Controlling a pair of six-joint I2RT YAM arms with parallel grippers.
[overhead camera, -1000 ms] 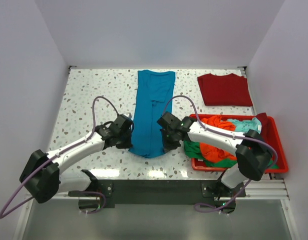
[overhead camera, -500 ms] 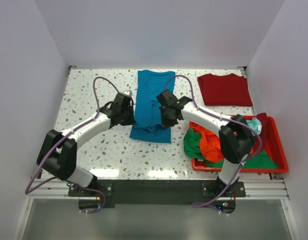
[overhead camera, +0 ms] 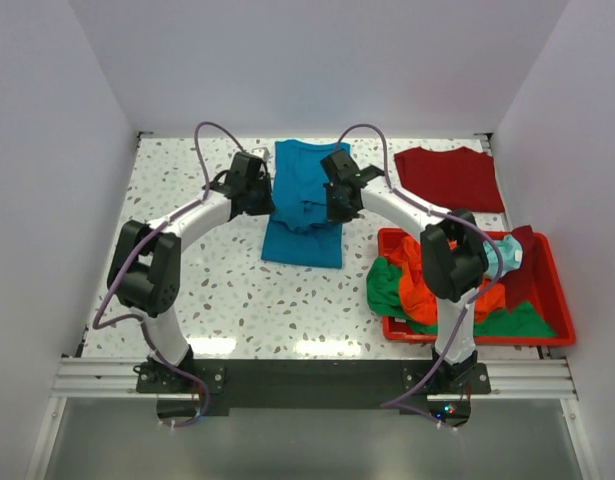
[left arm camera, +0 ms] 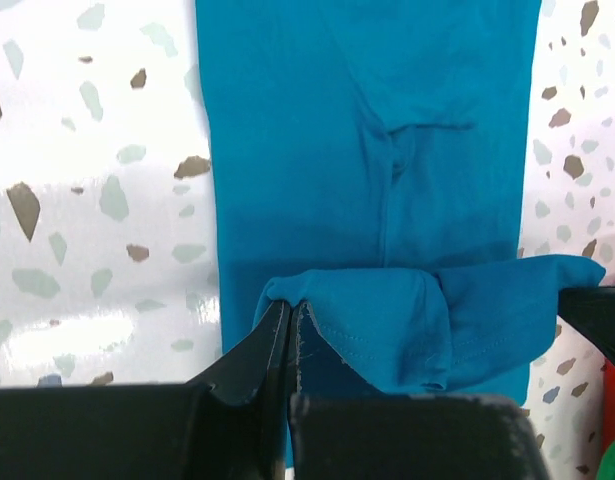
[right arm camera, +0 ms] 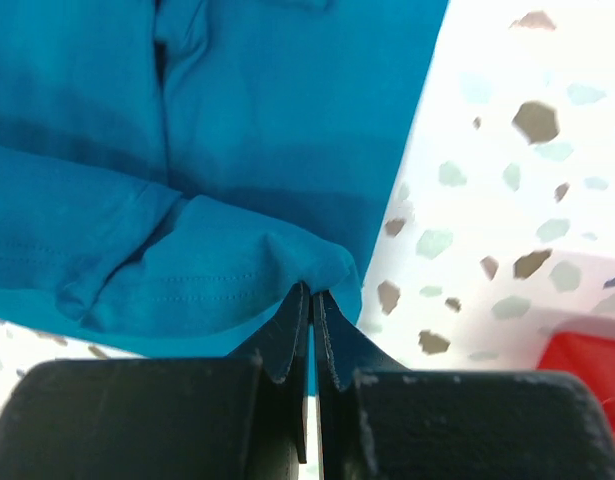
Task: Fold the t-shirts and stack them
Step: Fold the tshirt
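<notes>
On the tabletop, the teal-blue t-shirt lies as a narrow strip, its long axis running straight away from the arm bases. The left tool is clenched on the near hem's left corner and the right tool on its right corner, so the hem hangs as a slack, doubled flap over the cloth beneath. The strip's far end lies ahead of both tools, about equally near to each, so the fold likely calls for an even forward carry. Nothing sits on that stretch. A folded dark red t-shirt lies apart to the right, and the red bin of loose shirts sits nearer the right base.
</notes>
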